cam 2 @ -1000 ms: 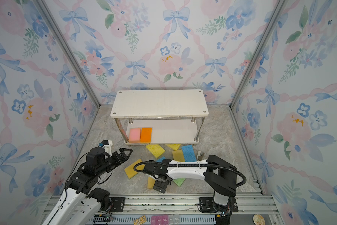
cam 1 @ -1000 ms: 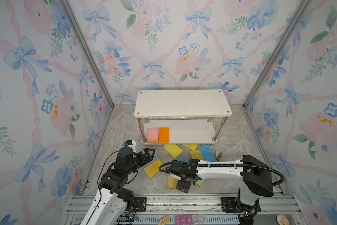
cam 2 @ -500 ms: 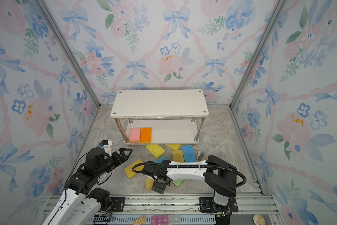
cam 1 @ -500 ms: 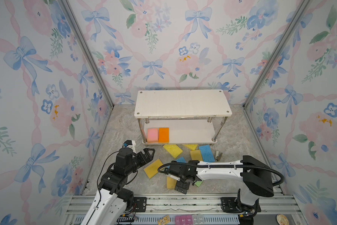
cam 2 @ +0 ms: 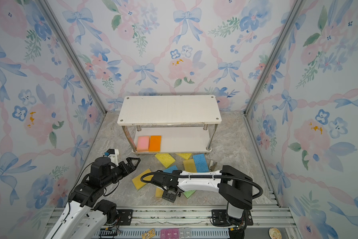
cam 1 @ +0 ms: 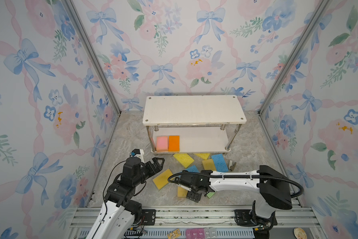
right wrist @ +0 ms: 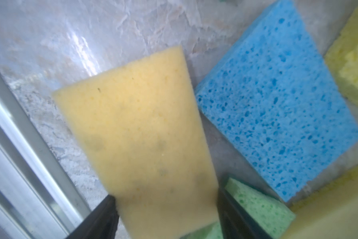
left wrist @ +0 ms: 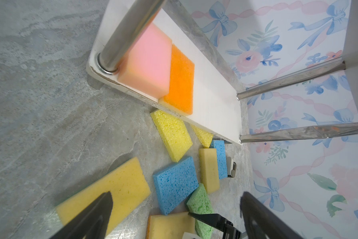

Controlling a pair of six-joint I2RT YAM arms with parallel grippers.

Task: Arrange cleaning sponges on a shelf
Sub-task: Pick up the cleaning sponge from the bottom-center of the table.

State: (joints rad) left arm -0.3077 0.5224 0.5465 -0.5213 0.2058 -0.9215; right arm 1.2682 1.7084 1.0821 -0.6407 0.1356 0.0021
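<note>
Right hand (cam 1: 192,196) tighter on porous sponge (right wrist: 136,124)

High at the front, both top views look down over the marbled bench (cam 1: 132,134) to the shelf (cam 1: 194,109) at the back. The left wrist camera skims low toward the shelf's lower board. The right wrist camera hangs close over a mustard sponge (right wrist: 136,128) and a blue sponge (right wrist: 277,99), both also caught from the left wrist.

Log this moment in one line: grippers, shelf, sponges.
left gripper: open, empty | right gripper: gripping mustard sponge | shelf lower tier: pink sponge, orange sponge | top tier: bare
</note>
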